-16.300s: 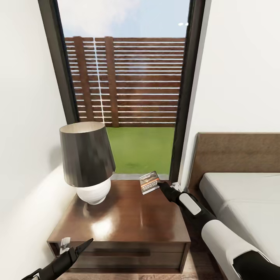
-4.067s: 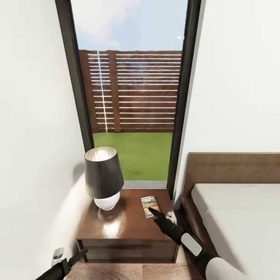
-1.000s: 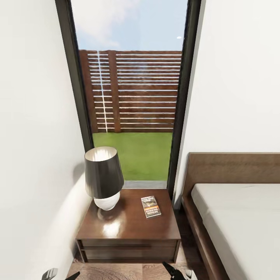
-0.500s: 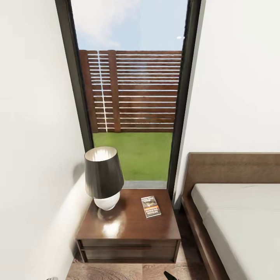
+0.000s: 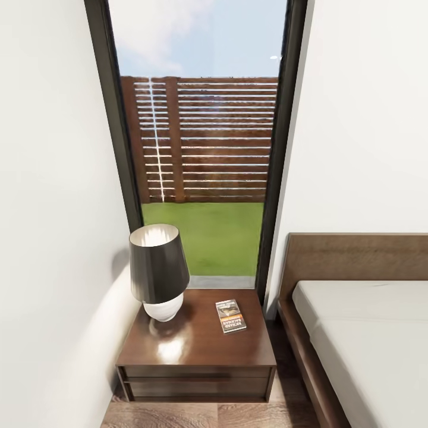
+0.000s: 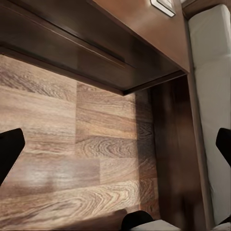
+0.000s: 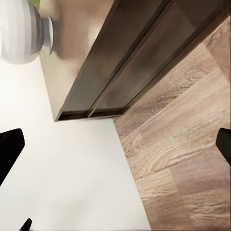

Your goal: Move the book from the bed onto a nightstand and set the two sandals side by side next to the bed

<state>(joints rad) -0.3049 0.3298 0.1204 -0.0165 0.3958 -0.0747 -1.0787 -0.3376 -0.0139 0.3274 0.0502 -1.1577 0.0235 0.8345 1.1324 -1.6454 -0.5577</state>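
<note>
Head view: book [image 5: 230, 315] lies flat on nightstand [image 5: 196, 351] beside lamp [image 5: 158, 270]; wrist views show both grippers [image 6: 115, 149] [image 7: 115, 144] spread wide.

Bed [image 5: 362, 333] cut off at right edge; book [image 5: 230, 315] lettering unreadable.

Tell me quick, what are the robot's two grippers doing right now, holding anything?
Left gripper: open, black fingertips spread wide over the grey-brown wood-plank floor, holding nothing.
Right gripper: open, fingertips wide apart, holding nothing.
</note>
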